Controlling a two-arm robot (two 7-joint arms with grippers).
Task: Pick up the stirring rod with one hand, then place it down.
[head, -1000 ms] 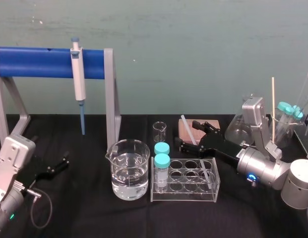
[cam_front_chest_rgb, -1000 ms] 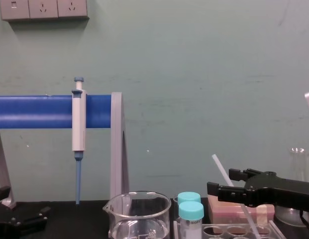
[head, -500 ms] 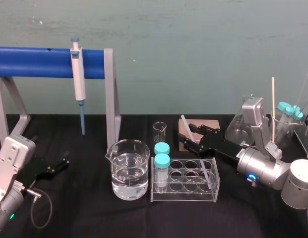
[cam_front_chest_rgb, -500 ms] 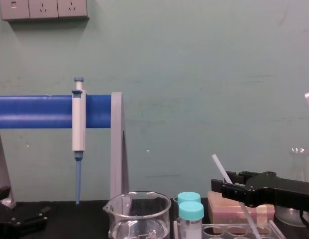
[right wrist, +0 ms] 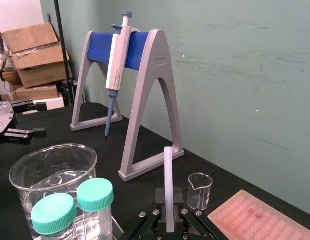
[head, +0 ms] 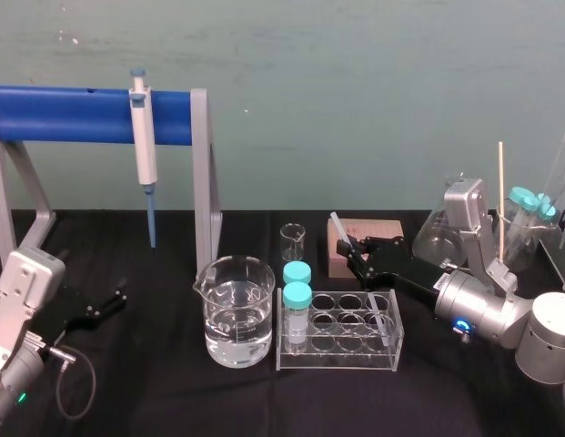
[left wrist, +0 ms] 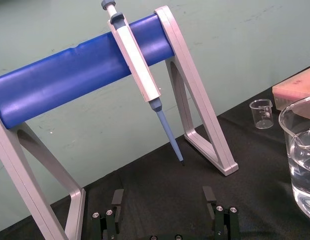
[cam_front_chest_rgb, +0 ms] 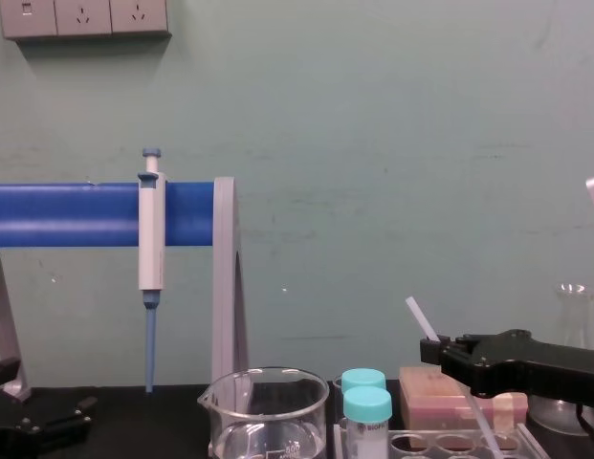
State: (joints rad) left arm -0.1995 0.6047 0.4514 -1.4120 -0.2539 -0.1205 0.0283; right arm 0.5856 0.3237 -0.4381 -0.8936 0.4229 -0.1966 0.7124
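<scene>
The stirring rod (head: 339, 226) is a thin translucent-white stick leaning with its lower end in the clear tube rack (head: 341, 353). My right gripper (head: 354, 251) reaches in from the right and is shut on the rod's upper part, just in front of the pink block (head: 384, 228). In the right wrist view the rod (right wrist: 168, 180) stands straight up between the closed black fingers (right wrist: 155, 214). In the chest view its tip (cam_front_chest_rgb: 417, 316) pokes out above the gripper (cam_front_chest_rgb: 432, 350). My left gripper (head: 115, 299) rests open at the table's left, its two fingers (left wrist: 117, 199) apart.
A water-filled beaker (head: 236, 309) stands left of the rack, with two teal-capped tubes (head: 297, 297) in the rack's left end and a small beaker (head: 293, 240) behind. A pipette (head: 142, 146) hangs on the blue stand (head: 73, 114). A flask (head: 436, 238) and more tubes (head: 529, 208) crowd the right.
The right gripper's fingers have closed from wide open onto the stirring rod. The rod and the left arm have stayed where they were.
</scene>
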